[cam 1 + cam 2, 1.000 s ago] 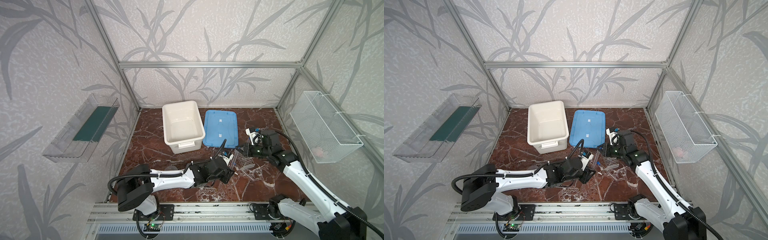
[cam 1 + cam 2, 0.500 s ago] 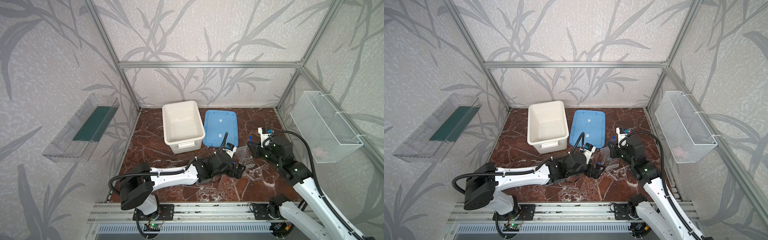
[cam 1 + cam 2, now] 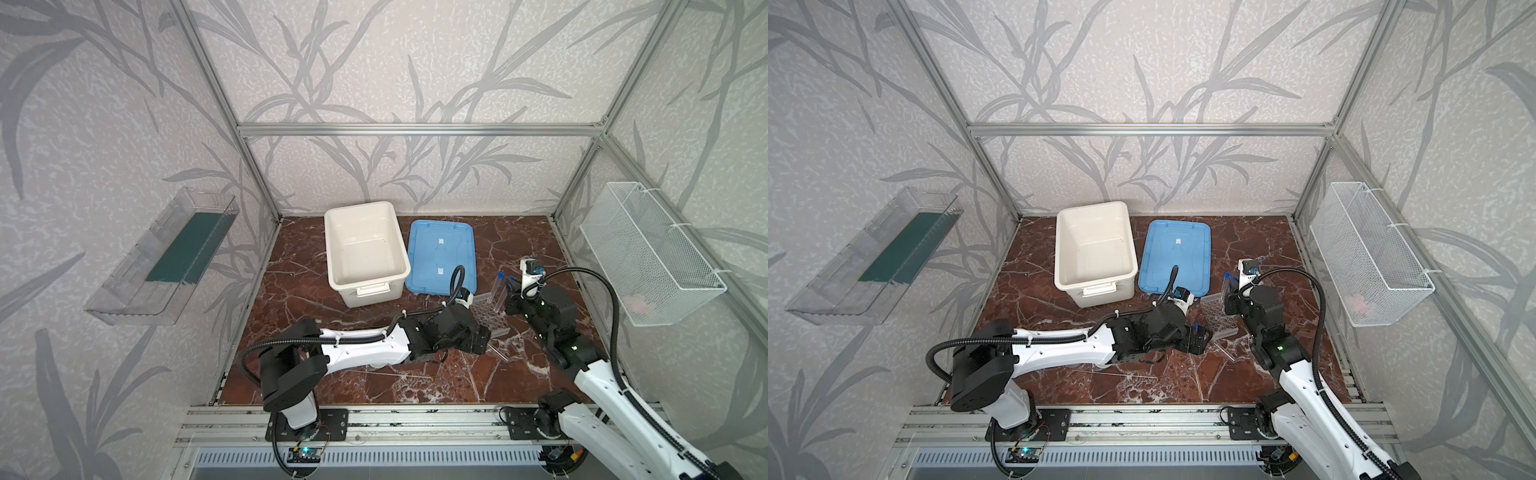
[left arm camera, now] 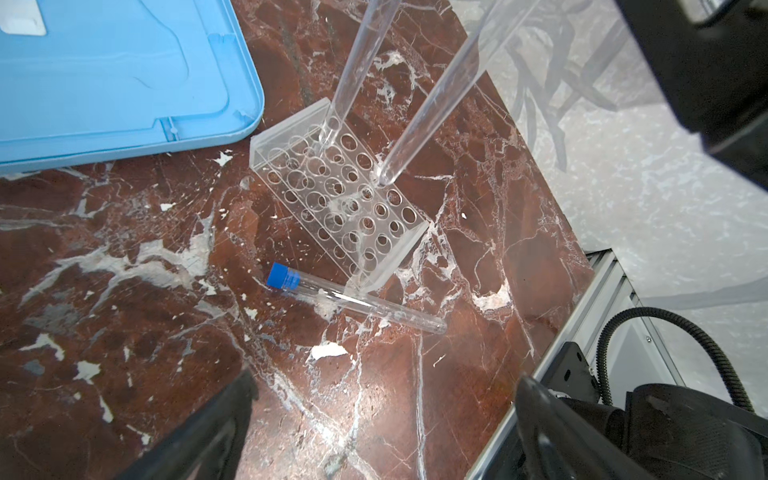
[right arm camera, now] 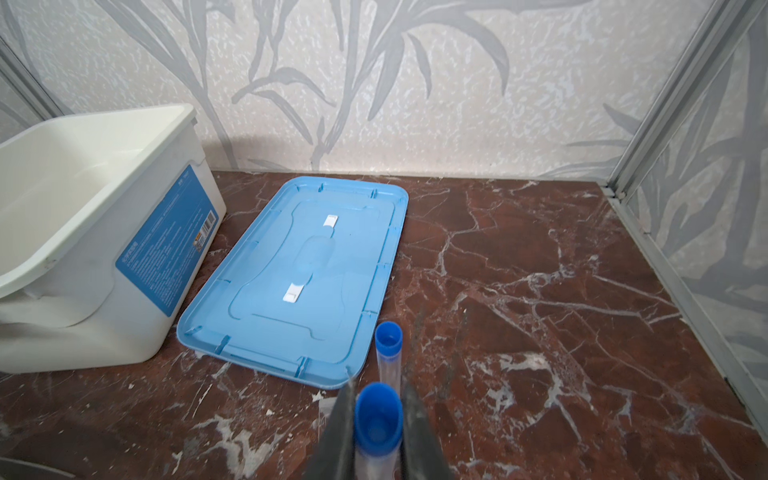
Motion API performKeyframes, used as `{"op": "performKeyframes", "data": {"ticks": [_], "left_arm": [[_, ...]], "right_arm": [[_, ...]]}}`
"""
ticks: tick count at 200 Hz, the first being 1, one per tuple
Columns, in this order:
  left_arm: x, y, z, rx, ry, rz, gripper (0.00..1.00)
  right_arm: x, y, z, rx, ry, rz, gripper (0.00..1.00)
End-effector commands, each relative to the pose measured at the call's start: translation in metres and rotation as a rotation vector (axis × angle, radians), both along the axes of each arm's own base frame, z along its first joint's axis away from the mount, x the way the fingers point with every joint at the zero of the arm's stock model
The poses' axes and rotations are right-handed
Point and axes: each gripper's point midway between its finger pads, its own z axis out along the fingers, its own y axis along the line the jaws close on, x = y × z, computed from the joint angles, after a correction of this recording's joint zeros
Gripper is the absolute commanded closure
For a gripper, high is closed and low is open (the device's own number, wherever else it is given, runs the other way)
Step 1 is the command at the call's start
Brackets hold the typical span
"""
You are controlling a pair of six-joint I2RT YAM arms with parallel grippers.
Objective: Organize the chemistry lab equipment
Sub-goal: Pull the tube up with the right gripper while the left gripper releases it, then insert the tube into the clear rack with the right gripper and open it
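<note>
Friend: Where is the tube you want?

Me: The lying tube (image 4: 353, 301) is flat on the marble floor (image 4: 124, 249), right by a corner of the clear holed rack (image 4: 336, 199) — it looks like it touches the rack's leg, but I can't be sure.

Friend: Which arm is closer?

Me: My left one. The left gripper (image 4: 382, 399) hangs low over the floor with its fingers wide apart and nothing in them. The tube is a little way out in front of it.

Friend: And the right?

Me: Busy. The right gripper (image 5: 378, 419) is squeezed on the blue cap end of the held tube (image 4: 432, 95), which hangs tip-down just over the rack's holes. One standing tube (image 4: 357, 62) is in a hole already.

Friend: So just grab the flat one?

Me: Not straight away, I think. Its long side runs almost the same way as the gap from finger to finger — blue cap toward one finger, round end toward the other. I'd guess I must turn the wrist so the fingers sit across the tube, then go forward and down
</note>
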Motion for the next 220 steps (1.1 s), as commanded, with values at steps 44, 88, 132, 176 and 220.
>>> {"op": "performKeyframes", "data": {"ticks": [44,88,132,176,220], "left_arm": [[0.008,-0.014,-0.001,-0.004,0.025,-0.010,0.01],[0.009,-0.015,-0.006,0.014,0.031,-0.012,0.01],[0.009,-0.016,-0.008,0.011,0.038,-0.014,0.01],[0.009,-0.013,-0.010,0.015,0.038,-0.001,0.01],[0.010,-0.010,-0.013,0.020,0.040,0.011,0.01]], "right_arm": [[0.017,-0.011,0.002,-0.021,-0.086,-0.088,0.85],[0.017,-0.010,-0.007,-0.013,-0.077,-0.082,0.85],[0.018,-0.010,-0.018,-0.025,-0.060,-0.081,0.86],[0.017,-0.011,-0.025,-0.023,-0.046,-0.086,0.86],[0.021,-0.012,-0.039,-0.050,-0.012,-0.099,0.85]]}}
